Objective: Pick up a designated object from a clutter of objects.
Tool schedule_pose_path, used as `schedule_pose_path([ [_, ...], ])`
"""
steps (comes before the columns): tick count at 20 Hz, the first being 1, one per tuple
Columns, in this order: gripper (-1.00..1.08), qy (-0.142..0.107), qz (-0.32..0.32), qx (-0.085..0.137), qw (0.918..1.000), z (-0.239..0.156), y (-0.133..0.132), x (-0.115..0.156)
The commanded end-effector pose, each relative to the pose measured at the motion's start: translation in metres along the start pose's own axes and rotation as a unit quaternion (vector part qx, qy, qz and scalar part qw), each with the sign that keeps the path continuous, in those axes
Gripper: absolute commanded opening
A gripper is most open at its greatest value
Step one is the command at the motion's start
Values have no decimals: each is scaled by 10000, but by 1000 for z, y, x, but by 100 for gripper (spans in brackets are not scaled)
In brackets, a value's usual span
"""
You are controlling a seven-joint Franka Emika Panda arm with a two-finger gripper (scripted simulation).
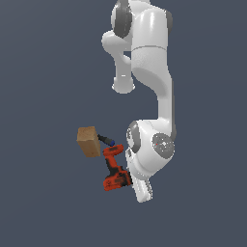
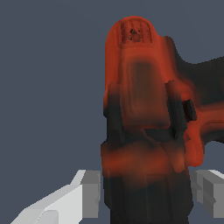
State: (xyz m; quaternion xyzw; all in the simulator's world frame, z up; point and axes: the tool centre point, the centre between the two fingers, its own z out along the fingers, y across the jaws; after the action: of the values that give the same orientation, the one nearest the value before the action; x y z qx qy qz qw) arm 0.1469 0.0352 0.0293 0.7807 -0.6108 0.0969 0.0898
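The red-orange power drill (image 1: 115,170) with black handle is the largest item of the clutter, lying just below the tan box (image 1: 89,141) and the blue-tipped marker (image 1: 106,140). My gripper (image 1: 140,192) is at the drill's base end, its fingers showing below the white hand in the exterior view. Close up in the wrist view, the drill (image 2: 140,96) fills the gap between the two fingers (image 2: 89,197), which are set wide and lie against its dark sides. The gripper (image 2: 146,197) is open around the drill. No yellow block shows.
The white arm (image 1: 161,96) reaches down from the top of the exterior view and bends over the clutter. The box and marker lie just beyond the drill, close to its chuck end. Plain dark grey floor surrounds the group.
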Motion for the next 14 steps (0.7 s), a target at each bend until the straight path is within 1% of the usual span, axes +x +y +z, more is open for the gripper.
schedule_pose_path([
  [1, -100, 5, -8, 4, 10000, 1, 0, 0],
  [9, -100, 0, 1, 1, 10000, -2, 1, -1],
  [14, -100, 0, 1, 1, 10000, -12, 6, -5],
])
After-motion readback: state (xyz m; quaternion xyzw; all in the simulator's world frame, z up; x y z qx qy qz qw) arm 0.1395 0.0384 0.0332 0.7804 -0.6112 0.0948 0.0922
